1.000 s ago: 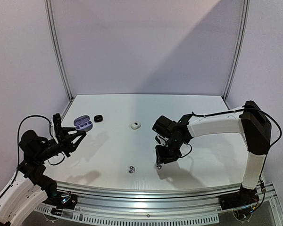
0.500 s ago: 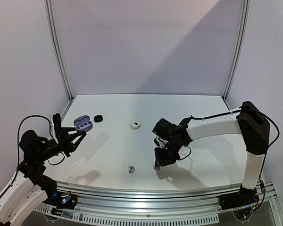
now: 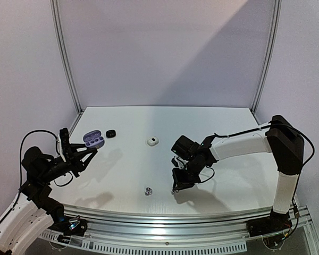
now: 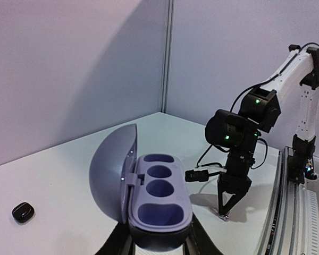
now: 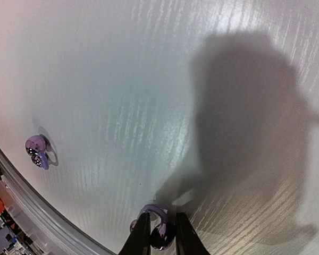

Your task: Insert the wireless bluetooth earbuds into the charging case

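Above the table (image 3: 122, 164), the left hand (image 4: 158, 248) grips the open case (image 4: 159, 202), wells up, well left of the right hand (image 3: 176, 189). The right hand pinches one earbud (image 5: 160, 234) at the table; a second earbud (image 3: 147, 191) lies just left.

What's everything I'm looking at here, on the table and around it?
charging case: 1, purple, lid open, wells empty, held above the table's left side.
gripped earbud: 1, purplish-silver, on the table near the front edge, between the right gripper's fingers.
loose earbud: 1, purplish-silver, on the table just left of that one.
small black item: 1, black, on the table behind the case.
small white item: 1, white, mid-table.
table: 1, white.
frame posts: 2, silver, at the back corners.
left gripper: 1, black, shut on the charging case.
right gripper: 1, black, tips down at the table.
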`<action>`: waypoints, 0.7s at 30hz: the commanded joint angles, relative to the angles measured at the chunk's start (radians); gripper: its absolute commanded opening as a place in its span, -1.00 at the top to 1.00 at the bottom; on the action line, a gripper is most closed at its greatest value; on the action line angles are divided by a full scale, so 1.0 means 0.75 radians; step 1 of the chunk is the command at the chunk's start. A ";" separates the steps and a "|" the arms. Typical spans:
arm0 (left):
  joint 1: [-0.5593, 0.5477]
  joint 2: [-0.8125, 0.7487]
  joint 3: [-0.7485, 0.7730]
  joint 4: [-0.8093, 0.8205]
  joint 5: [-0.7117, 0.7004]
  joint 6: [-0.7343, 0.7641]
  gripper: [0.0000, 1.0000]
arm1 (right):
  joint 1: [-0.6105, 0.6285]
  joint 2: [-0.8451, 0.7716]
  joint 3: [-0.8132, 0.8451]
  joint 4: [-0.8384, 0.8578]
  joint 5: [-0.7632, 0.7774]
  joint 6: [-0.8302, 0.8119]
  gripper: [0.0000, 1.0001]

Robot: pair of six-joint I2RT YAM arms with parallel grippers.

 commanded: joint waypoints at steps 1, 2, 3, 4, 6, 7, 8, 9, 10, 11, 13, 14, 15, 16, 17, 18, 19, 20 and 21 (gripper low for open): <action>0.012 0.012 -0.021 0.026 0.005 0.006 1.00 | 0.012 0.035 -0.037 0.024 -0.007 0.021 0.73; 0.013 0.010 -0.021 0.025 0.005 0.006 1.00 | 0.014 0.037 -0.037 0.028 -0.010 0.021 0.75; 0.012 0.009 -0.021 0.024 0.004 0.005 1.00 | 0.013 0.038 -0.037 0.033 -0.012 0.023 0.78; 0.011 0.009 -0.021 0.024 0.005 0.006 1.00 | 0.013 0.036 -0.036 0.035 -0.013 0.025 0.80; 0.013 0.010 -0.021 0.024 0.003 0.008 1.00 | 0.013 0.035 -0.036 0.038 -0.015 0.025 0.82; 0.012 0.009 -0.021 0.025 0.003 0.007 1.00 | 0.012 0.031 -0.035 0.037 -0.016 0.025 0.82; 0.012 0.009 -0.021 0.024 0.002 0.007 1.00 | 0.012 0.027 -0.034 0.034 -0.015 0.025 0.83; 0.013 0.009 -0.021 0.023 0.002 0.009 1.00 | 0.013 0.023 -0.032 0.030 -0.006 0.025 0.84; 0.013 0.010 -0.021 0.023 0.001 0.009 1.00 | 0.013 0.017 -0.027 0.024 0.002 0.022 0.85; 0.013 0.010 -0.021 0.023 0.001 0.009 1.00 | 0.012 0.009 -0.021 0.021 0.010 0.020 0.85; 0.012 0.009 -0.021 0.025 0.001 0.007 1.00 | 0.013 -0.004 -0.009 0.014 0.029 0.015 0.87; 0.012 0.011 -0.021 0.026 0.001 0.008 1.00 | 0.012 -0.008 -0.001 0.012 0.036 0.013 0.87; 0.012 0.011 -0.021 0.026 0.001 0.008 1.00 | 0.012 -0.015 0.007 0.011 0.045 0.010 0.88; 0.012 0.009 -0.022 0.026 0.001 0.008 1.00 | 0.013 -0.019 0.015 0.007 0.059 0.006 0.89; 0.012 0.010 -0.021 0.026 0.001 0.008 1.00 | 0.013 -0.026 0.022 0.001 0.082 0.001 0.90; 0.012 0.009 -0.021 0.026 0.001 0.007 1.00 | 0.012 -0.040 0.030 0.000 0.108 -0.003 0.91; 0.013 0.009 -0.022 0.025 0.003 0.008 1.00 | 0.013 -0.049 0.037 -0.002 0.140 -0.008 0.92; 0.012 0.009 -0.022 0.026 0.003 0.010 1.00 | 0.013 -0.064 0.046 -0.004 0.170 -0.014 0.92; 0.011 0.011 -0.023 0.026 0.003 0.010 1.00 | 0.013 -0.077 0.059 -0.006 0.203 -0.024 0.92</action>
